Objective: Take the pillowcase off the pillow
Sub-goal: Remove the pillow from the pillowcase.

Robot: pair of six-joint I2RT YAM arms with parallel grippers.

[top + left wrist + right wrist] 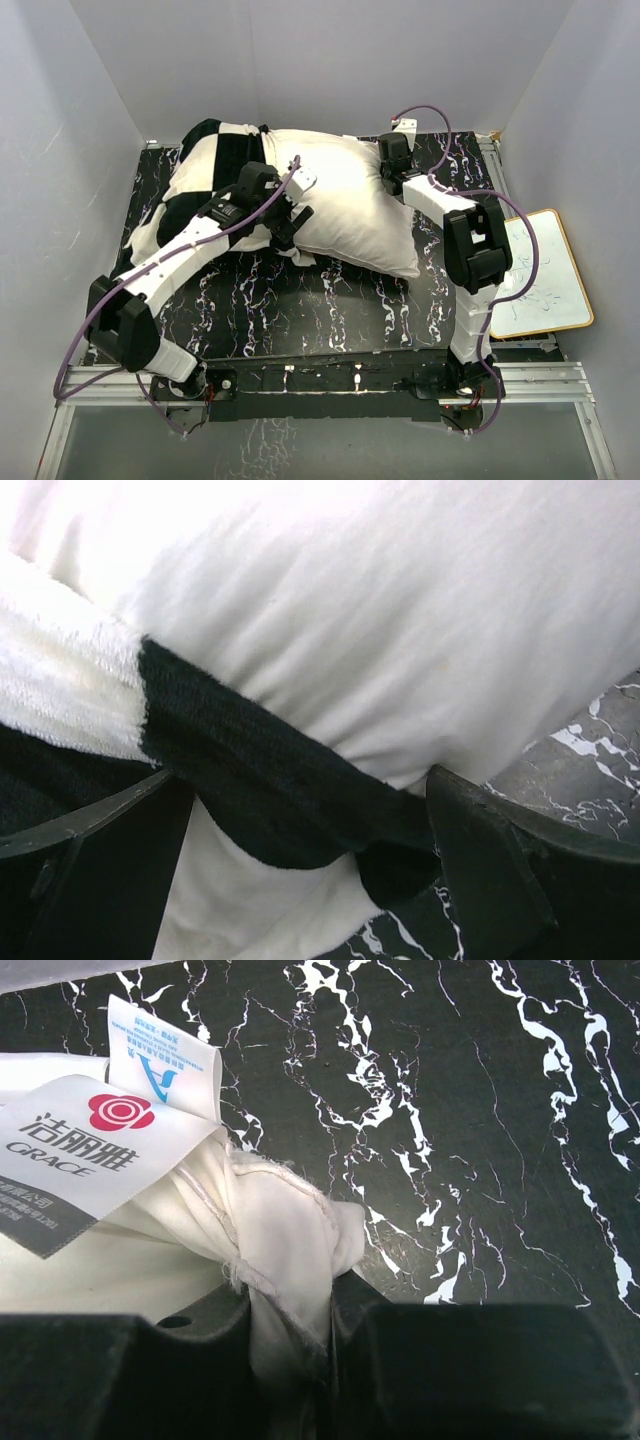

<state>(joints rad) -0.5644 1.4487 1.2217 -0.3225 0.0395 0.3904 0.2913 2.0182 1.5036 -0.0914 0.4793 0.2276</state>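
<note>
Judged past halfway: pillowcase (205,170) bunched back over the left end of the pillow (350,205), most of the cushion already bare and lying on the table (330,300), far left of centre to right

Left to do: drawing the cover off the still-sheathed left end, then clear of it

Right gripper (396,170) pinched tight on the pillow's far right corner, by the sewn-in labels (70,1150); thin cloth gathered into a fold between the closed fingers (450,1360); likely the anchor for the pull

Left gripper (287,218) at the cover's open edge, jaws wide apart, straddling a black band of hem; no squeeze on the cloth visible in the wrist view

Pillowcase: thick plush, short fuzzy pile, big black and white squares, limp and heavily folded, edge rolled into a rope-like band

Pillow: plain smooth woven off-white, plump, softly creased, pointed corners, frayed stitching at the gripped seam

Table: hard, glossy, black with white marble veining
</note>
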